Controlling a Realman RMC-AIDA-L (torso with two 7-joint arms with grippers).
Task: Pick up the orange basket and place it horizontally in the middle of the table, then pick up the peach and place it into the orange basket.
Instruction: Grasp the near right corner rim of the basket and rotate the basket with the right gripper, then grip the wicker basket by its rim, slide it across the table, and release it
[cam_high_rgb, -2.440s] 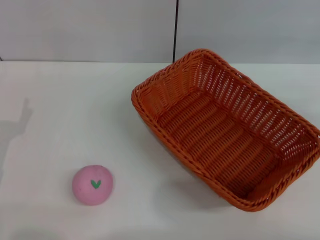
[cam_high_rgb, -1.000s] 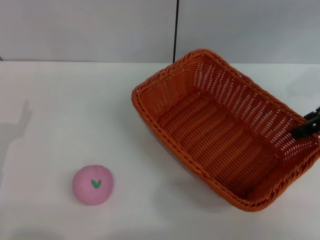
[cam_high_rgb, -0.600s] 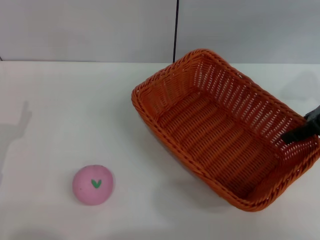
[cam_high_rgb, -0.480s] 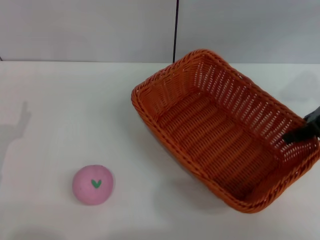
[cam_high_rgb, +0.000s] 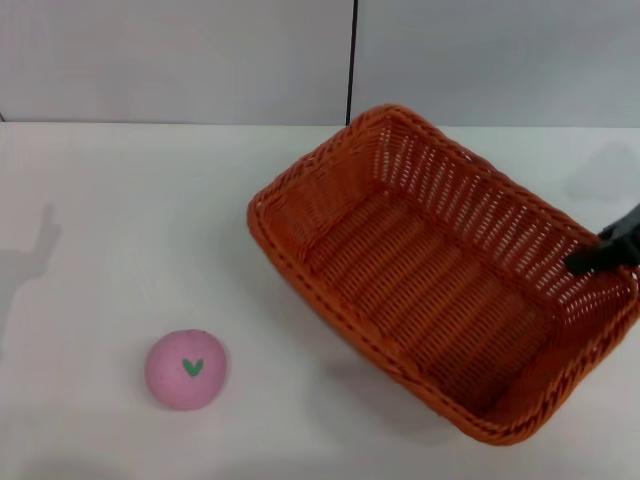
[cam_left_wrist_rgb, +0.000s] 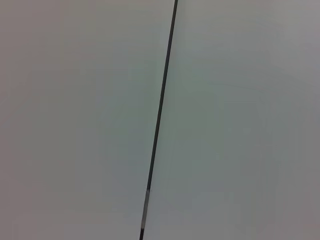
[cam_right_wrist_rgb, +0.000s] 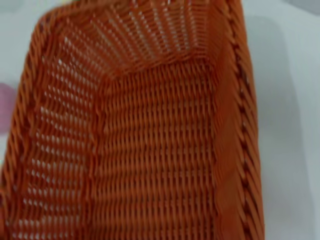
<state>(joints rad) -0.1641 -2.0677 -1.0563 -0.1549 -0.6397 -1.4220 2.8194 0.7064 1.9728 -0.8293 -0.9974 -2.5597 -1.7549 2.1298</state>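
The orange basket (cam_high_rgb: 430, 280) sits askew on the right half of the white table (cam_high_rgb: 130, 220), its long side running diagonally. My right gripper (cam_high_rgb: 603, 252) reaches in from the right edge, a black finger over the basket's right-hand rim, shut on it. The right wrist view looks down into the orange basket (cam_right_wrist_rgb: 150, 150). The peach (cam_high_rgb: 186, 369), a pink ball with a green heart mark, rests on the table at the front left, well apart from the basket. My left gripper is out of view; its wrist camera faces the wall.
A grey wall with a dark vertical seam (cam_high_rgb: 351, 60) stands behind the table's far edge. An arm's shadow falls on the table at the far left (cam_high_rgb: 30, 260). Bare tabletop lies between the peach and the basket.
The right gripper came in from the right and took the basket's right rim. The basket has since shifted left and looks larger, its near corner lower in the head view. The peach stayed put.
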